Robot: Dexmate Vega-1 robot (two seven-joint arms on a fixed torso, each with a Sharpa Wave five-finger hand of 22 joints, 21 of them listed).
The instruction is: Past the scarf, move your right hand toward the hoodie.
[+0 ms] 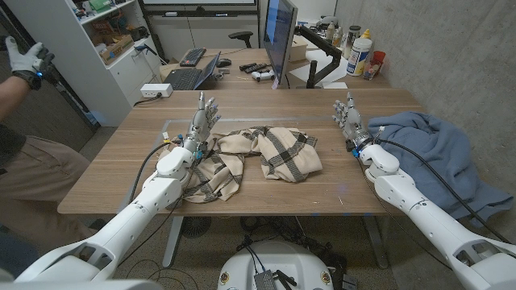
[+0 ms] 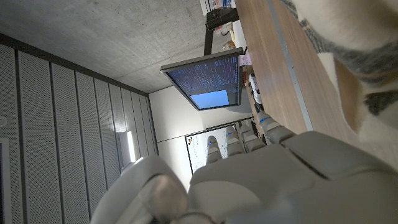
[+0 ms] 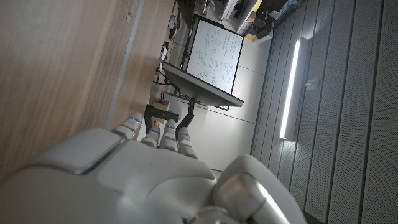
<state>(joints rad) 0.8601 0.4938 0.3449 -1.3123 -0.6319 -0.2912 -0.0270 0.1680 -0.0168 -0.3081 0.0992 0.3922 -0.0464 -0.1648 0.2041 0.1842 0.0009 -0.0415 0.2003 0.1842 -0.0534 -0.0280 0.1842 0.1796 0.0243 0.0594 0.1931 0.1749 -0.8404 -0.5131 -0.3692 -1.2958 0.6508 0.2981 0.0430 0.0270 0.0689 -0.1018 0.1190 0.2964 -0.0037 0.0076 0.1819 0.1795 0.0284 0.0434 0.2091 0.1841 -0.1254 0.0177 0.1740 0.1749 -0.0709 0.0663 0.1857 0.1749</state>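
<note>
Your right hand hovered above the wooden table at its right side, fingers reaching up and toward the far edge, apart and grasping nothing — released. It was just beside the left edge of the blue hoodie, which lay heaped over the table's right end and spilled off the near right corner. Whether the hand touched the fabric, you could not tell from the head view. In the right wrist view the palm side of that hand showed above the bare wood, its fingertips pointing toward a monitor on a desk beyond.

The scarf — cream with dark plaid stripes — lay crumpled across the middle of the table, well to the left of your right hand and apart from the hoodie. Your left hand hovered at the scarf's left end, fingers up and spread, holding nothing, with the forearm lying over the cloth nearer you. The left wrist view showed the hand's palm side with scarf just beside it.

A person's gloved hand was raised at the far left.
</note>
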